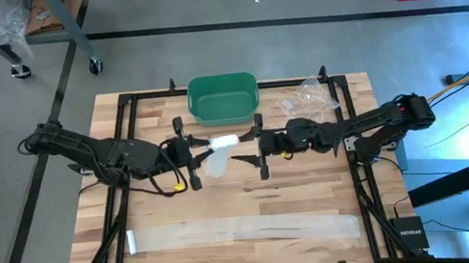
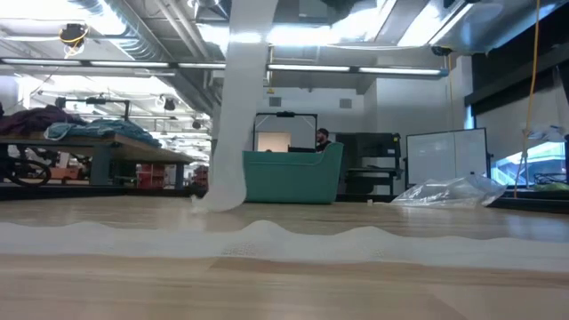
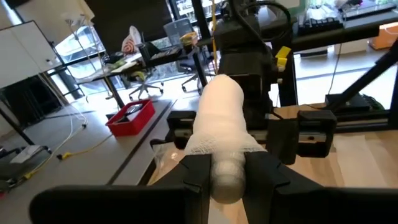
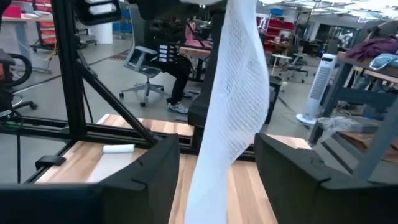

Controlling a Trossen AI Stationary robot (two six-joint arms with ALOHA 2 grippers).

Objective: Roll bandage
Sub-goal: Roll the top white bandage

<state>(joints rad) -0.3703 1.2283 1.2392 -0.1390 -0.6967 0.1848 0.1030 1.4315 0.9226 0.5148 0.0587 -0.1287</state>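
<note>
So the left pincer (image 1: 186, 152) is up off the worktop (image 1: 309, 189) near the middle, clamped tight around one end of the bandage roll (image 3: 221, 134) — makes sense, since holding the core level and in the air lets the loose tail (image 1: 213, 162) hang free below it instead of dragging. The right pincer (image 1: 260, 146) sits just across from it, pointed at the other end of the roll, with its fingers spread wide and not gripping anything; my guess is it's lined up there to turn or feed the next bit of wrap. Another bandage — a long flat strip (image 1: 244, 231) — lies stretched along the near edge of the worktop, well apart from both arms. The overhead view is the only one that gives you that whole layout, plus the green bin (image 1: 223, 97) and a crumpled clear bag (image 1: 309, 98) at the far side. The left wrist camera is where you can actually see the fingers squeezing the roll. The right wrist camera shows the gauzy tail (image 4: 230, 112) dangling right between its open fingers (image 4: 149, 180), touching neither as far as I can tell. The low view catches no pincer at all, just the tail (image 2: 233, 116) dropping from above to the wood.
</note>
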